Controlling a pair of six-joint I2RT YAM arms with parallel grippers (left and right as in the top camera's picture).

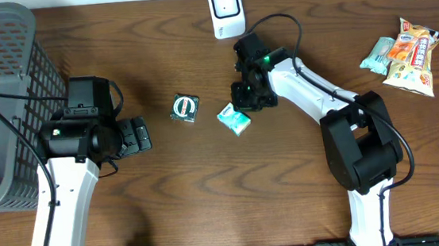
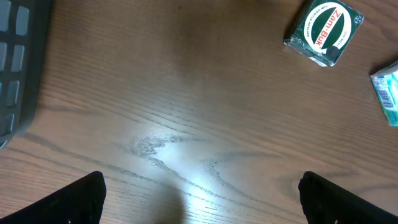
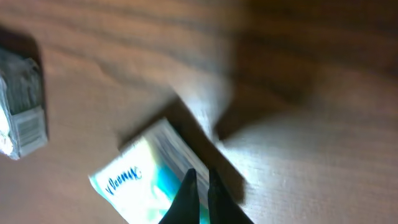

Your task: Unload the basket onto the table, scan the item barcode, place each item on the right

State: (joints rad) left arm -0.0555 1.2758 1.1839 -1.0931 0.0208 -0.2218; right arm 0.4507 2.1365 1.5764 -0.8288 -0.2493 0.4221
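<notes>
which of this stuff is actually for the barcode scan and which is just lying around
For the job:
white scanner
teal packet, right under the shut right gripper

Lying about for now:
Zam-Buk tin
snack packets
grey basket
left gripper, open and holding nothing

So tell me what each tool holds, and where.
The left tool is open and empty. The right tool is shut, tips over the packet near its edge; whether it pinches it cannot be told.
</notes>
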